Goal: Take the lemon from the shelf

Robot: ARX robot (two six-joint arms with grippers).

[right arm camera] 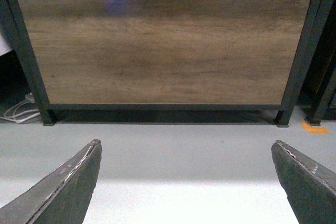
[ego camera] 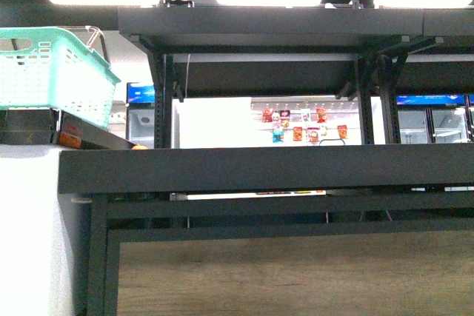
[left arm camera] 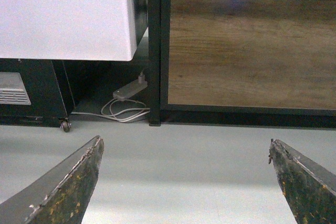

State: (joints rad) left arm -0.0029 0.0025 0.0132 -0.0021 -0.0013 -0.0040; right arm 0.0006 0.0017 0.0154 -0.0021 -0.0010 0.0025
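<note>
Both arms are hanging low, the left fingers (left arm camera: 63,187) and right fingers (right arm camera: 63,187) standing spread wide above the floor (left arm camera: 184,150). The lemon isn't showing anywhere; the shelf (ego camera: 259,169) deck is hiding its top. Raising first seems wise.

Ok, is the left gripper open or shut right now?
Open. The left gripper has its two fingers spread wide apart, with only bare grey floor between them and nothing held.
</note>
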